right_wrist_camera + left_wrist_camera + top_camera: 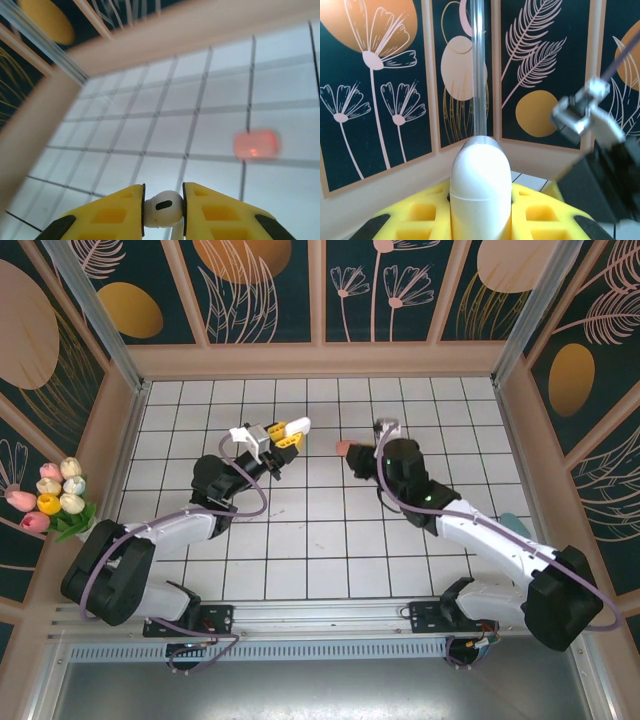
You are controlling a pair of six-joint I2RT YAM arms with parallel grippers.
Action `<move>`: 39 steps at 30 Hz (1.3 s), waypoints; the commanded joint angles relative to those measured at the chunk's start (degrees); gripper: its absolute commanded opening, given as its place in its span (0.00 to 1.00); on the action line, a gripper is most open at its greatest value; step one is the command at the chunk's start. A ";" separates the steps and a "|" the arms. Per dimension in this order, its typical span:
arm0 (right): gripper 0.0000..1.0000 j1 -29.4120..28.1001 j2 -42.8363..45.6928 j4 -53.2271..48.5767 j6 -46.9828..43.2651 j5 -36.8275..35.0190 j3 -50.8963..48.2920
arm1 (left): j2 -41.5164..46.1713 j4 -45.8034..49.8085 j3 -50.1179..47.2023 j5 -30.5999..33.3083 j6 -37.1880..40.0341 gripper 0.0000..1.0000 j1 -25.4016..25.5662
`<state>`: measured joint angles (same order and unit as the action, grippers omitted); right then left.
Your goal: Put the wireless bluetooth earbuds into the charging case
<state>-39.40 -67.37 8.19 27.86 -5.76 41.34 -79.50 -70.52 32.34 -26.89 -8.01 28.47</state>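
White earbud (161,206) within the right tool (163,199)

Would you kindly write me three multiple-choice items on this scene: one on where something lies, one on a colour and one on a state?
1. Where is the pink item?
A. On a shelf
B. On the tiled table
C. In a bowl

2. What colour is the earbud in the right hand?
A. Black
B. Pink
C. White

3. What is the left hand doing?
A. Shut on a white case
B. Open and empty
C. Shut on a pink earbud

Answers:
1 B, it lies on a tile ahead of the right hand.
2 C, it shows white between the yellow fingers.
3 A, the case sits clamped between its fingers.
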 commanded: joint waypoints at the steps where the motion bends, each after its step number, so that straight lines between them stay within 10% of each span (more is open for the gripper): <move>1: 0.24 -1.52 1.13 -3.51 5.23 -3.36 -4.54 | 2.66 -4.02 -0.47 1.01 -1.48 0.02 0.22; 24: 0.37 -9.48 -19.74 -16.66 14.24 -11.56 -3.90 | 2.19 -5.59 0.36 -0.92 -3.06 0.01 0.38; 39: 0.60 -7.12 5.59 -15.11 8.88 -7.35 7.40 | 0.33 -5.86 1.09 -3.31 -4.63 0.01 0.46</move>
<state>-47.09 -65.04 -10.37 39.38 -15.35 45.71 -78.46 -73.43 32.14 -28.42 -11.14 28.53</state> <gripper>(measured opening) 0.593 0.247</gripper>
